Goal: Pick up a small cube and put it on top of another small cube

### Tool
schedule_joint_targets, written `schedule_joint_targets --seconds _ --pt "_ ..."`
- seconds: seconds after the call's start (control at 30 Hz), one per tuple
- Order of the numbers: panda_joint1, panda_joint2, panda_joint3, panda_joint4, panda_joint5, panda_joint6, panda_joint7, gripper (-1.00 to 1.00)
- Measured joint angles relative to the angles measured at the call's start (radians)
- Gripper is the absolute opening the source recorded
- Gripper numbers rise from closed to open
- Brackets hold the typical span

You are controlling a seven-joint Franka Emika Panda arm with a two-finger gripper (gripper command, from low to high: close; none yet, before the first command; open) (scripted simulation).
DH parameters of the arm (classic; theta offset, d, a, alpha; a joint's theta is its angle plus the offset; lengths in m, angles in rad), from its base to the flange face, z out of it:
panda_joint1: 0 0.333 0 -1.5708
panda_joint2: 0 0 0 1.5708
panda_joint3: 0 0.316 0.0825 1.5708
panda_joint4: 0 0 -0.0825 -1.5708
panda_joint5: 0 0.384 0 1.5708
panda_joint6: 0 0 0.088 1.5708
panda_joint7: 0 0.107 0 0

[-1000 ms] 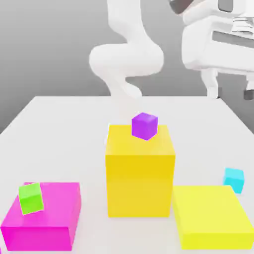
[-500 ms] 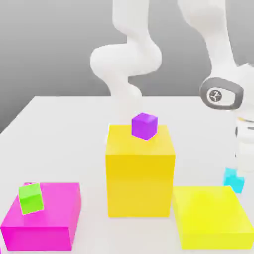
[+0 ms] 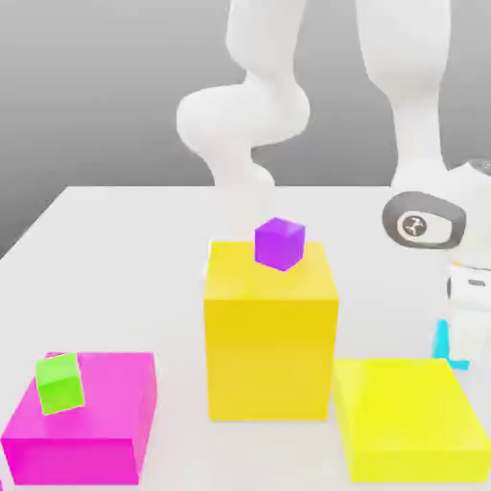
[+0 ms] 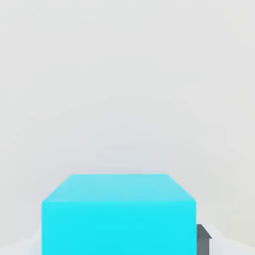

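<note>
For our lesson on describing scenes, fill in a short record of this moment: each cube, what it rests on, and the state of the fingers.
cyan cube: on the white table, under the robot's hand
fingers: shut on the cyan cube
green cube: on the magenta block
purple cube: on the tall yellow block
low yellow block: nothing on it
stacking: not yet done

No words or numbers can be read; the arm's wrist joint cap (image 3: 419,223) carries a small white emblem, too small to make out.
</note>
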Motion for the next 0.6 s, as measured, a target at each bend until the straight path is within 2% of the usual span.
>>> schedule_joint_targets --seconds 0.1,0.13,0.33,0.6 --pt "-0.037 -0.090 0.058 -0.021 0.107 -0.065 -0.080 -1.00" --pt "-0.057 -0.109 0.047 -0.019 0.126 -0.086 -0.075 -1.00" --pt "-0.245 -0.169 -0.121 0.031 0.170 -0.194 0.076 -1.00" --pt "-0.645 -0.246 -0.304 0.125 0.225 -0.358 0.331 -1.00"
